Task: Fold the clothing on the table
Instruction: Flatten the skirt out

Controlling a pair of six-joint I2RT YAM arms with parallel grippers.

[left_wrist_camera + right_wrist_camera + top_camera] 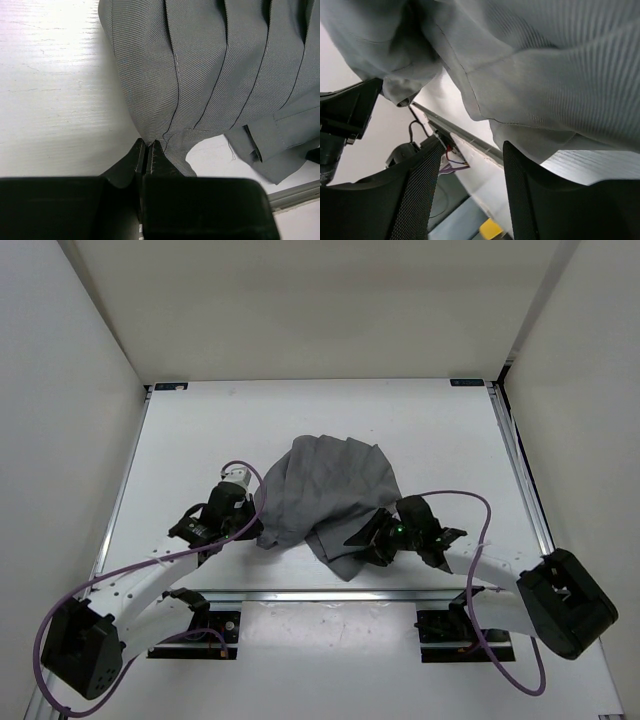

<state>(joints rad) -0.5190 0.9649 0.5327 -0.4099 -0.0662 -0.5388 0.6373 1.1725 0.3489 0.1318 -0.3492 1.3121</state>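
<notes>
The dark grey pleated clothing (325,498) lies bunched in the middle of the white table (200,440). My left gripper (258,530) sits at its lower left edge, jaws pressed together with a corner of the clothing (215,75) pinched at the tips of that gripper (146,145). My right gripper (366,540) is at the garment's lower right edge. In the right wrist view it (472,150) stands open, and the clothing (545,65) hangs just beyond its fingertips with no fabric between them.
A metal rail (330,595) runs along the table's near edge, just below the garment, and appears as the rail (465,135) past my right fingers. Purple cables (470,502) loop off both arms. Side rails and black corner marks (170,386) bound the table, and white walls enclose it.
</notes>
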